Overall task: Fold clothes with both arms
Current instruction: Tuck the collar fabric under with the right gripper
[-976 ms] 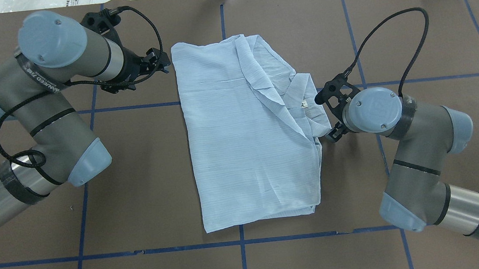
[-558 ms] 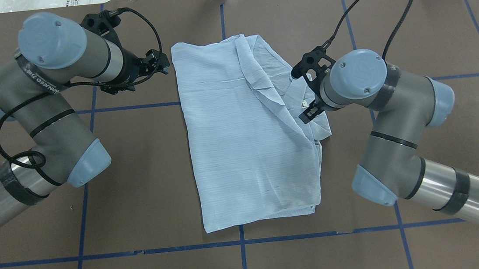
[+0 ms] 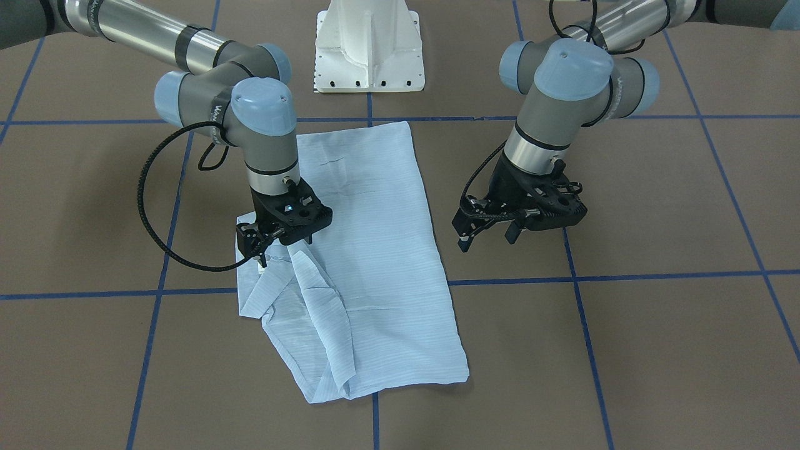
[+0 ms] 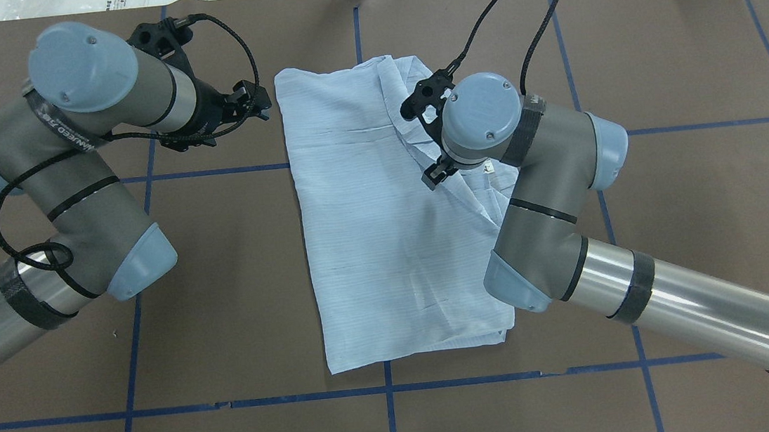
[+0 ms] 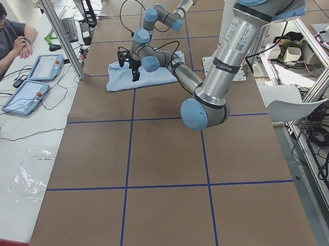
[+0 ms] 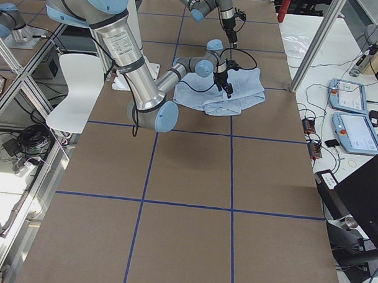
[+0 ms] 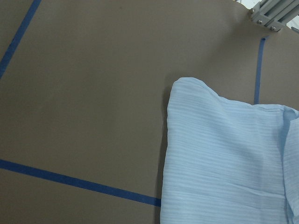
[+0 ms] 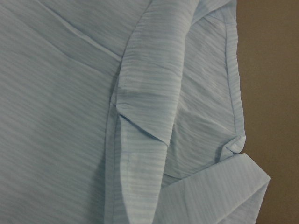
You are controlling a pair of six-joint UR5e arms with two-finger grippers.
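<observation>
The shirt lies in the middle of the table, already folded lengthwise into a long panel with a smooth, straight left edge in the overhead frame. Its right edge is untidy: a loose flap runs diagonally across bunched layers there. As I judge it, the job is about half done. That flap needs laying flat, and the panel then needs folding across its length. The right arm reaches in from the lower right of the overhead frame, with its elbow bent and its wrist pointing straight down. The right gripper sits low over the bunched part, at or just above the cloth. Its fingers are apart, not pinched on fabric. The left arm fills the upper left, its wrist tilted toward the shirt's top left corner. The left gripper hangs beside that corner with its fingers spread, holding nothing.
</observation>
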